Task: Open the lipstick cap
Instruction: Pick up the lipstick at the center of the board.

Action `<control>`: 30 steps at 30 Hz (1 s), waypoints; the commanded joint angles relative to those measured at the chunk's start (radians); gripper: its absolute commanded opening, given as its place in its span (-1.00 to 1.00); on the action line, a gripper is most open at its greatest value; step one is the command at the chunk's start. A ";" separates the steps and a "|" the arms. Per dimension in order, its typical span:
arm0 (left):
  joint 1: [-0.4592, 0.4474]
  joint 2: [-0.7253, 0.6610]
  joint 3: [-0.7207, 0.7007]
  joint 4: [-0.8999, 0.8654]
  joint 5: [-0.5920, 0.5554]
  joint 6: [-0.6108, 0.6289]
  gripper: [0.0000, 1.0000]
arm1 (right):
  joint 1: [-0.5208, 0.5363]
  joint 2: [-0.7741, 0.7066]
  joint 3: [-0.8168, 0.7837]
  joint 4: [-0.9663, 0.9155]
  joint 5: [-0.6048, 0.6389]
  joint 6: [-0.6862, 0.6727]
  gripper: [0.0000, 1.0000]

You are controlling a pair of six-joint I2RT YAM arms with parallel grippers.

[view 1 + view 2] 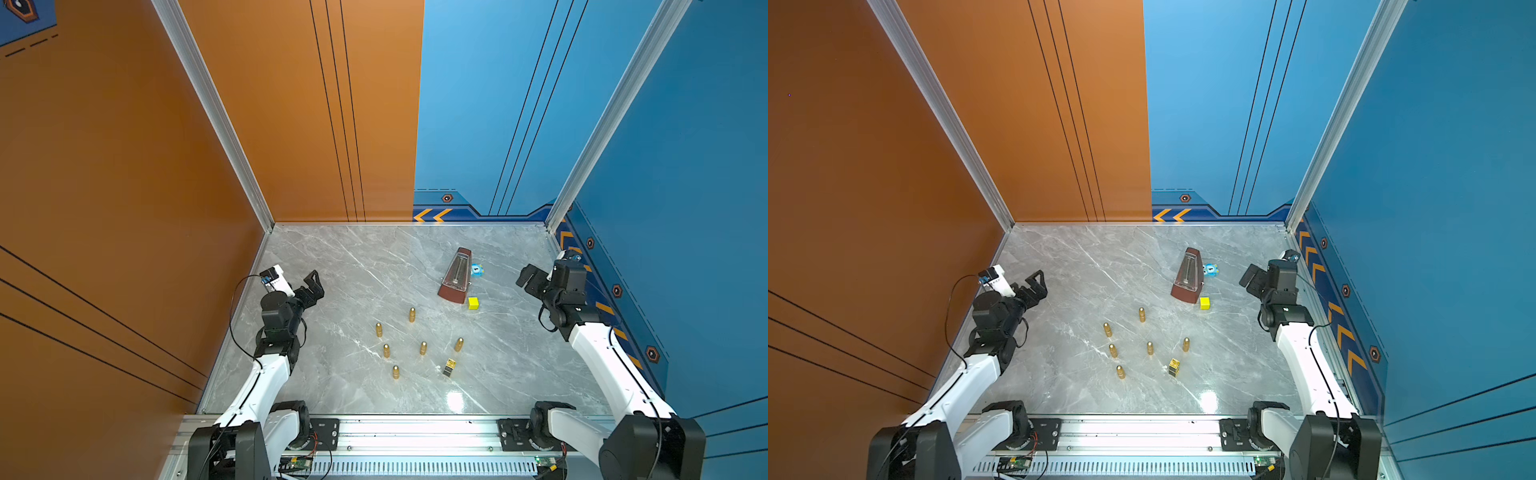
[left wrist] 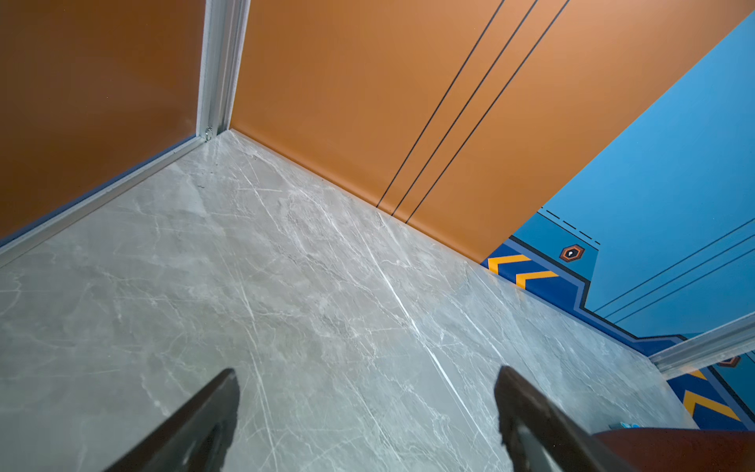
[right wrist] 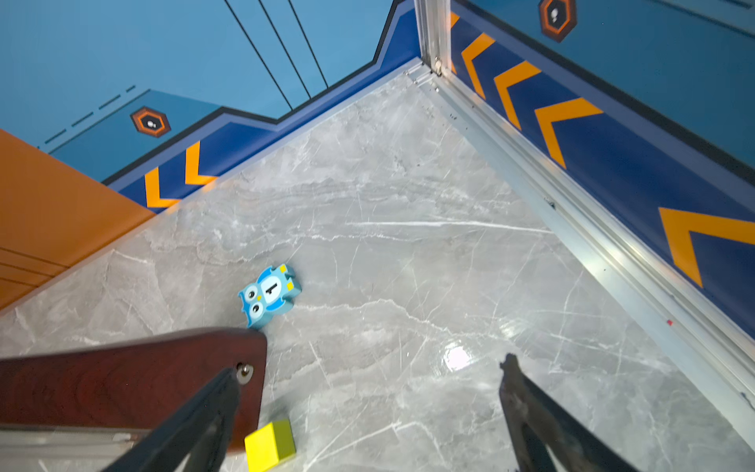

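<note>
In both top views six gold bullet-shaped lipsticks (image 1: 423,348) stand upright mid-table, caps on, with the left gripper (image 1: 314,286) and right gripper (image 1: 528,279) both wide apart, empty and well away from them. In the left wrist view the fingers (image 2: 204,421) are spread over the bare marble table (image 2: 327,286). In the right wrist view the fingers (image 3: 531,408) are spread above the table, with the metronome (image 3: 122,380), owl block (image 3: 269,295) and yellow cube (image 3: 270,444) nearby.

Six upright tubes (image 1: 422,348) on the table (image 1: 332,270), metronome (image 1: 455,276) behind them, owl block (image 1: 477,270) and cube (image 1: 473,303) just beside its right side.

Left hand (image 1: 315,285) spread wide, aloft; right hand (image 1: 529,279) same.
</note>
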State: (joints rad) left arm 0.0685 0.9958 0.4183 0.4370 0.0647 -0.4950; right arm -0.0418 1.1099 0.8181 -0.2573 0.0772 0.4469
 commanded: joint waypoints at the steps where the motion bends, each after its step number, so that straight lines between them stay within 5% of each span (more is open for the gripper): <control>1: -0.090 -0.043 0.081 -0.217 -0.066 0.031 0.97 | 0.014 -0.019 0.075 -0.187 -0.030 0.043 1.00; 10: -0.359 -0.094 0.245 -0.716 -0.278 0.104 0.97 | 0.215 -0.005 0.205 -0.441 -0.034 0.025 1.00; 22: -0.660 -0.031 0.294 -0.905 -0.260 0.078 0.97 | 0.602 0.152 0.287 -0.481 -0.001 0.113 0.94; 30: -0.777 0.018 0.315 -0.940 -0.314 0.085 0.97 | 0.793 0.342 0.368 -0.419 -0.002 0.146 0.87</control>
State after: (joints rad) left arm -0.6853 1.0111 0.7101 -0.4519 -0.1986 -0.4225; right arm 0.7128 1.3991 1.1397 -0.6918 0.0559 0.5587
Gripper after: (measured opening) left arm 0.983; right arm 0.938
